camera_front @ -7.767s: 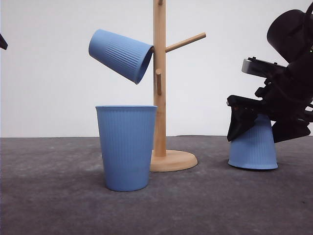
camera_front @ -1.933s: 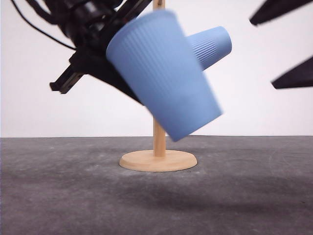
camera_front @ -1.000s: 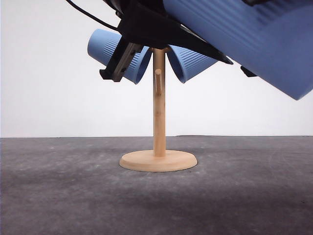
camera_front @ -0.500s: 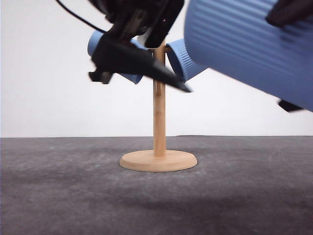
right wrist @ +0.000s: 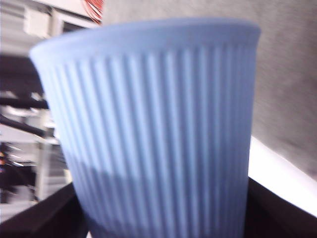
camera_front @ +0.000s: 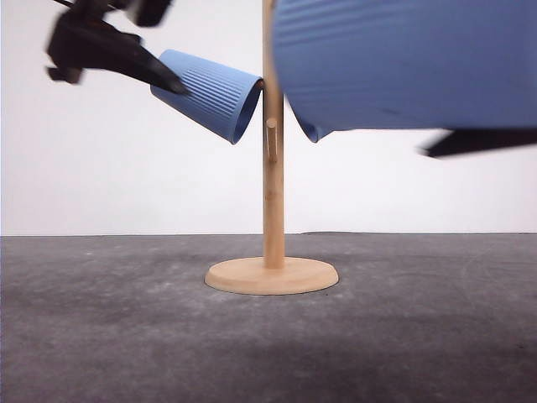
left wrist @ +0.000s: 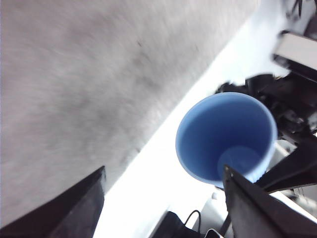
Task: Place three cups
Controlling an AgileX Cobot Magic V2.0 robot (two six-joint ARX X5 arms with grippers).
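A wooden stand (camera_front: 272, 201) rises from a round base. One light-blue cup (camera_front: 210, 92) hangs tilted on its left peg. A second cup (camera_front: 313, 131) peeks out on the right side, mostly hidden. The third cup (camera_front: 403, 63) lies sideways, close to the camera at the upper right. My right gripper (right wrist: 158, 188) is shut on this cup (right wrist: 153, 124), and one dark finger (camera_front: 478, 141) shows beneath it. My left gripper (camera_front: 126, 50) is at the upper left, beside the hanging cup. It (left wrist: 163, 171) is open and holds nothing, and its view looks into the held cup's mouth (left wrist: 225, 136).
A dark grey table top (camera_front: 126, 336) spreads around the stand's base (camera_front: 271, 275). A white wall stands behind. In the left wrist view, parts of the right arm (left wrist: 297, 94) show behind the cup.
My left gripper has drawn away up and to the left, off the stand's middle. The held cup has levelled out and shifted left, now overlapping the stand's top right.
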